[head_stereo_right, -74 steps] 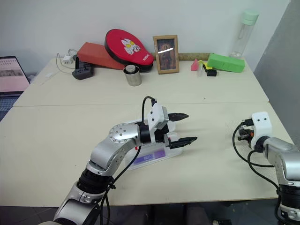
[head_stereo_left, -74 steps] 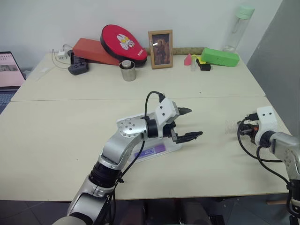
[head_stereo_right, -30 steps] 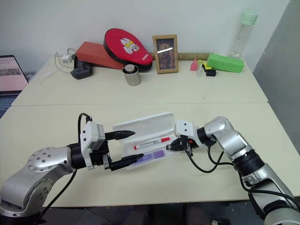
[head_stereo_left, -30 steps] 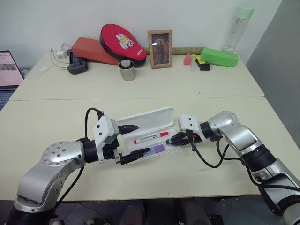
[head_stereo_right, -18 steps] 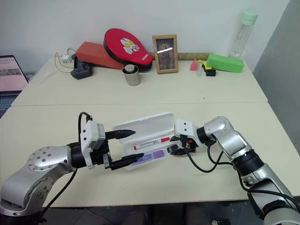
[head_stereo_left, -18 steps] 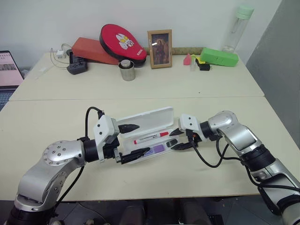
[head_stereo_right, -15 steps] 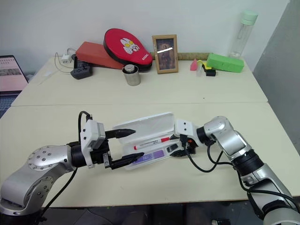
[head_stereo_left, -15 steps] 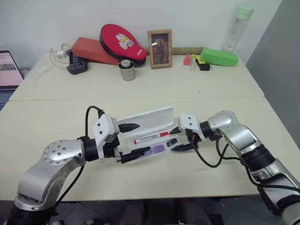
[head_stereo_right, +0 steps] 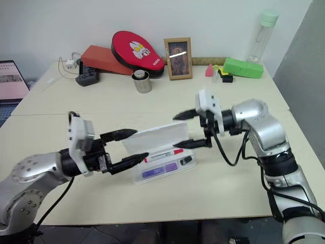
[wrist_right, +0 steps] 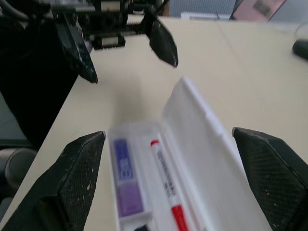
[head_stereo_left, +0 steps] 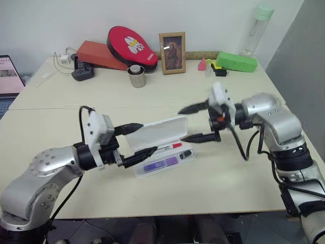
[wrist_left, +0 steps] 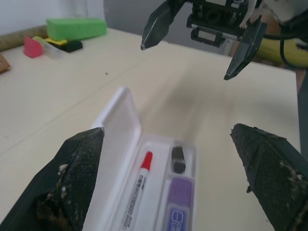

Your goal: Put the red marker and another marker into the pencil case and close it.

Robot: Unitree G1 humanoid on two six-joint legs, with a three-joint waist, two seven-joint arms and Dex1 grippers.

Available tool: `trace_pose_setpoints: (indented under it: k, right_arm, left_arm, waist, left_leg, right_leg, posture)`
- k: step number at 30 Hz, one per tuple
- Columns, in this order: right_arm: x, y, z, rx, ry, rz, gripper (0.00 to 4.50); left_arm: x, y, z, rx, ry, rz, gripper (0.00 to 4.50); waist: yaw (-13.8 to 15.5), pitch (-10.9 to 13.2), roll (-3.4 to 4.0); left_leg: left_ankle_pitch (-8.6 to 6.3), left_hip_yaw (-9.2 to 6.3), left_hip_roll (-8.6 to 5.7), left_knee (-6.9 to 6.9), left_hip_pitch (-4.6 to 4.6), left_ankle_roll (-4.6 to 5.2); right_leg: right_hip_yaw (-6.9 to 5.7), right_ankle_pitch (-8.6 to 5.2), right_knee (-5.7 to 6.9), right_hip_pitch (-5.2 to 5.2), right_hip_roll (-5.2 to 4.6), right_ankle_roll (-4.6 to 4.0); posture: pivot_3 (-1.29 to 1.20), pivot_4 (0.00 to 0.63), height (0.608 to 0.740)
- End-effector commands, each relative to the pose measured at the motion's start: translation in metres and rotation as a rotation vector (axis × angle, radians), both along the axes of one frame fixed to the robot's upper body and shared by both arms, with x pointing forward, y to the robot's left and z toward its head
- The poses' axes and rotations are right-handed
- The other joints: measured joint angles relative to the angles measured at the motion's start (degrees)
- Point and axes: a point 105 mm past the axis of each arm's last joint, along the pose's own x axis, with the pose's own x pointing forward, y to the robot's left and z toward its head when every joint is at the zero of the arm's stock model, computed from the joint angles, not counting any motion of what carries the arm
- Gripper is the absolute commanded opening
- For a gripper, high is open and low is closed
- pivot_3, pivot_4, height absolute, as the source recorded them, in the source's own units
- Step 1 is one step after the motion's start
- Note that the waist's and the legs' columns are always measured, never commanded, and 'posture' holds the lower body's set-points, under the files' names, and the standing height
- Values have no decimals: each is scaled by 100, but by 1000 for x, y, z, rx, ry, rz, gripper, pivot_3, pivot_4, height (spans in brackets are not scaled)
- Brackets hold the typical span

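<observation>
Lifted clear of the pencil case, my right pincer now hangs above its right end, spread wide and empty. My left pincer, also spread, sits at the case's left end. Lid raised, the white case holds the red marker beside the purple marker on the surface.

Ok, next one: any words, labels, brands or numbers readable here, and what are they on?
None can be read for certain.
Red marker: dark print along the white barrel, too blurred to read.
Purple marker: a white label mark, too blurred to read.
Red oval case at the back: a white cartoon figure and small white lettering, too small to read.
Laptop screen: lines of text, too small to read.
</observation>
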Motion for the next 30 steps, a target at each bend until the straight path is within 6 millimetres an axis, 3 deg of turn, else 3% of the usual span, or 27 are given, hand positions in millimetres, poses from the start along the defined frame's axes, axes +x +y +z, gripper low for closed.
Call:
trace_pose_setpoints:
  k: [1,5,8,20,30]
  right_arm:
    - [32,4,21,57,-47,-127,4450]
    - [59,26,10,-17,-51,-178,3989]
    - [73,38,1,-70,-58,-214,3192]
    - [88,52,-16,-179,-101,-223,199]
    - [57,49,-44,-298,-103,-40,53]
  left_arm:
    - [-9,13,21,-41,-44,47,4500]
    - [-9,34,27,-50,-57,139,4500]
    - [-11,42,30,-51,-60,176,4500]
    - [-16,52,29,-57,-55,239,4500]
    - [-22,45,21,-22,-13,187,4500]
  waist:
    - [-6,0,0]
    - [-1,1,1]
    - [0,1,2]
    - [7,2,4]
    - [9,3,5]
  left_leg:
    - [0,0,1,-2,1,0]
    - [1,7,0,-4,0,-1]
    - [1,9,2,-6,0,-1]
    - [0,8,-2,-9,-3,-6]
    - [-2,7,1,-11,-3,-7]
  right_leg:
    - [-1,0,-1,0,0,-1]
    - [1,0,0,-3,5,-3]
    - [4,1,0,-7,6,-4]
    - [4,1,-2,-9,5,-5]
    - [4,1,-3,-10,5,-5]
  posture:
    - [0,150,740]
    - [0,150,740]
    - [0,150,740]
    - [0,150,740]
    - [0,150,740]
